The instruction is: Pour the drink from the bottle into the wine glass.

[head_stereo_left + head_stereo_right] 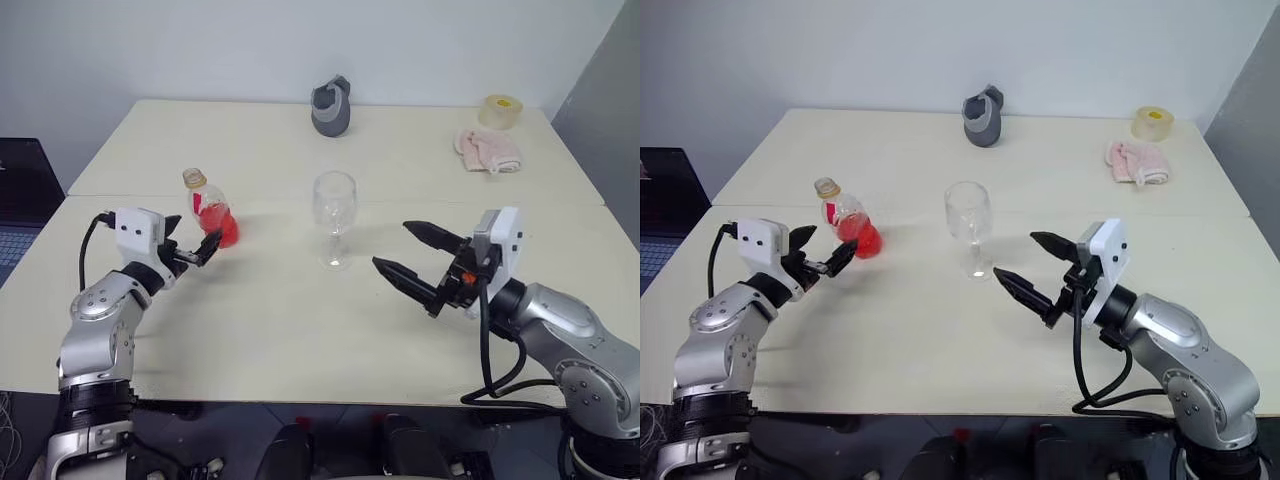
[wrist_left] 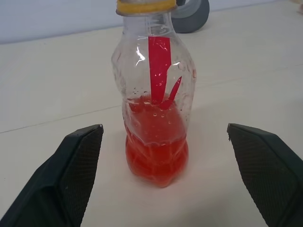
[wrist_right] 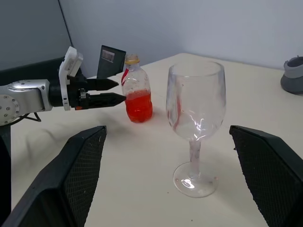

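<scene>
Now the left pincer [image 1: 193, 250] stands wide open just short of the bottle [image 1: 209, 210], gripping nothing; the step in hand looks like the reach for a grasp. Upright at about ten o'clock on the table [image 1: 300, 330], it is half full of red drink [image 1: 218, 229]. The right pincer [image 1: 408, 254], also open and empty, faces the wine glass [image 1: 334, 217], which stands empty at the centre. Next, the left should straddle the bottle and close.

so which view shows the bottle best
The left wrist view: the bottle stands close up between the open jaws, red drink plain. Both eye views and the right wrist view show it smaller, farther off.
</scene>
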Robot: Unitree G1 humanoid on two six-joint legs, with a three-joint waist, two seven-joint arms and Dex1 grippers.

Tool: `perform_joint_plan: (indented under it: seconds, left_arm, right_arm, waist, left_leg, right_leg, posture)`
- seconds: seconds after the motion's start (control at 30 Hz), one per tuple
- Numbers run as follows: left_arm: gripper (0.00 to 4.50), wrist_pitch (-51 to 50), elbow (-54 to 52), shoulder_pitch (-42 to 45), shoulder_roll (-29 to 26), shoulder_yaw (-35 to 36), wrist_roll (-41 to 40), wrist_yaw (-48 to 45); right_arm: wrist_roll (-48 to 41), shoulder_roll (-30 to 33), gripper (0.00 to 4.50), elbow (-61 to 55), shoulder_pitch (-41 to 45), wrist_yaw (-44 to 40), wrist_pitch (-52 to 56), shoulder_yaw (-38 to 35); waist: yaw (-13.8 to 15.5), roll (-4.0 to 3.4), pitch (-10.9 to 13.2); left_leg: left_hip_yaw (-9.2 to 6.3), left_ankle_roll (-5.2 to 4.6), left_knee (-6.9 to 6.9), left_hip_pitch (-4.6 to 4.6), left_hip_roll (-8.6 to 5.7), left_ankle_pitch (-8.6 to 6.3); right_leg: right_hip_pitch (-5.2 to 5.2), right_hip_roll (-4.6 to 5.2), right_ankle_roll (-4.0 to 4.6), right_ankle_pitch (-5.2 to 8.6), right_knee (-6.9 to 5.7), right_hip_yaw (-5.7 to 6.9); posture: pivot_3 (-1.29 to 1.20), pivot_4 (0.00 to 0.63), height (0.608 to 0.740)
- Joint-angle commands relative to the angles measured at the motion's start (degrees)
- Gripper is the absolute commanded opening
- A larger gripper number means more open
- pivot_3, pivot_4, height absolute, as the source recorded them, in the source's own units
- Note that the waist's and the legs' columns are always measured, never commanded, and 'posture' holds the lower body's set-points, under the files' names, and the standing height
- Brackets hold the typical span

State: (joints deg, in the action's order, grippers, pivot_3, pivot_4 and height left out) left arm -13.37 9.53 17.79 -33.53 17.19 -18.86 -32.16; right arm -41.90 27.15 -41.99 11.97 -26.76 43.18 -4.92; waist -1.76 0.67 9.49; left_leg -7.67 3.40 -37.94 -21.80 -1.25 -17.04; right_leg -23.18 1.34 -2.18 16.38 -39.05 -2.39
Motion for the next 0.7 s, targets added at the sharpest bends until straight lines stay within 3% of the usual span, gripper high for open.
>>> perform_joint_plan:
  seconds: [0.03,0.7]
  left_arm:
    - [4.5,3.87,3.34,2.49,-0.98,0.55,1.01,-0.79]
    - [4.5,17.36,30.43,18.1,0.67,-3.95,5.27,-7.75]
  right_arm:
    - [-1.15,0.38,4.44,-0.34,0.34,0.29,-0.55,-0.62]
    - [-3.48,-0.62,4.44,-0.86,2.07,5.36,1.56,-0.12]
  waist:
    - [-0.01,0.0,0.0]
    - [-0.1,0.01,-0.01]
  left_leg:
    - [0.0,0.0,0.0,0.0,0.0,0.0]
    - [-0.01,-0.01,-0.03,-0.03,-0.05,0.0]
  right_leg:
    - [0.0,0.0,0.0,0.0,0.0,-0.01]
    - [-0.02,0.0,0.0,0.0,-0.03,0.02]
  posture:
    - [0.0,0.15,0.74]
    - [0.0,0.15,0.74]
